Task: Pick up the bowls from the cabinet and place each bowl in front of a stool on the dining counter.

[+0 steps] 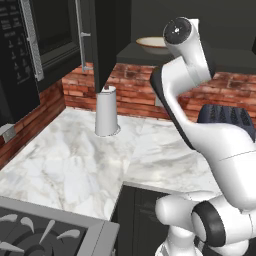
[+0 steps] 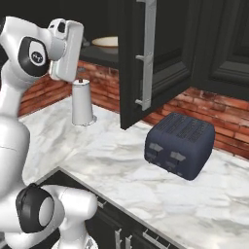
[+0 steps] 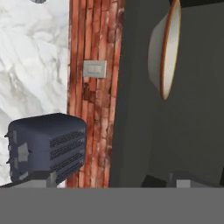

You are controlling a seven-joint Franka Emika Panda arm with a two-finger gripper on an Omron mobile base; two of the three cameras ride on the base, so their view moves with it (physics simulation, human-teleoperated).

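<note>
The cream bowl (image 3: 165,49) sits on the cabinet shelf (image 1: 131,54), above the toaster (image 2: 180,144); the gripper (image 3: 111,180) stands open, apart from the bowl.

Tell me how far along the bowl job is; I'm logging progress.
Done: the cabinet door stands open. In hand: nothing yet; the gripper is open and empty, pointed at the cream bowl, which sits on the cabinet shelf. Left: grasp it, carry it to the dining counter, then do the second bowl.
</note>
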